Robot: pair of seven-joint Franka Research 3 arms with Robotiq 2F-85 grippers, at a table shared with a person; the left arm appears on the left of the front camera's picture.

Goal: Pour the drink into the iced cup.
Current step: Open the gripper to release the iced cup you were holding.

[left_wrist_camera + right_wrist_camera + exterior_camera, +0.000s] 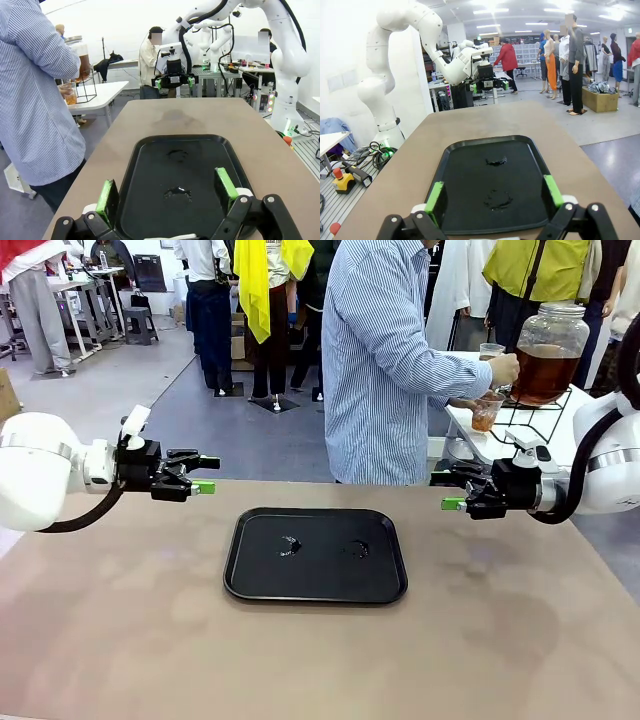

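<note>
Front view. My left gripper (204,474) hangs above the left edge of the table (120,640), fingers spread wide and holding nothing. My right gripper (447,492) hangs above the right edge, likewise spread wide and empty. Between them, at the middle of the table, lies a black tray (316,555) carrying two small wet patches. Beyond the far edge stands a person in a striped shirt (385,360), turned toward a white side table (560,430) off the far right corner. There the drink (543,375) fills the lower part of a large glass jar (550,352) on a wire stand. The person's hand (503,370) is at the jar's base, and a clear cup (486,412) with a little amber liquid sits just below it.

Left wrist view. My green pads (107,196) stand wide apart, nothing between them, with the tray below and ahead. My right gripper faces me from across the table. The person stands at the picture's left, with jar and cup beyond.

Right wrist view. My green pads (434,198) are again wide apart and empty above the tray's near rim. My left gripper faces me from the opposite edge.
</note>
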